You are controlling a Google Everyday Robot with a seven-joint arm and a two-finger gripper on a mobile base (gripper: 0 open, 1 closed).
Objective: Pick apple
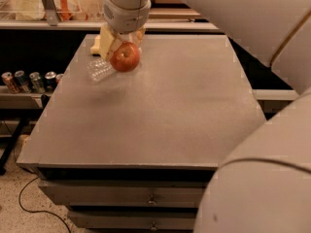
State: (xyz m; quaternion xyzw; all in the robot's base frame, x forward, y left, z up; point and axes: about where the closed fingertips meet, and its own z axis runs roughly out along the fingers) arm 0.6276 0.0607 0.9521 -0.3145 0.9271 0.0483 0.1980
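Across the top and right of the view, the robot's pale arm [243, 23] reaches over the far-left part of the grey table [170, 110]. At its end the tool [125, 45] points down, its two fingers closed around the apple [125, 58], which sits directly beneath the wrist and between them. The apple appears to hang well above the table, so the coming move is judged a straight lift. A clear bottle [98, 70] lies just beside the apple's left, and a yellow sponge [103, 41] sits behind it.
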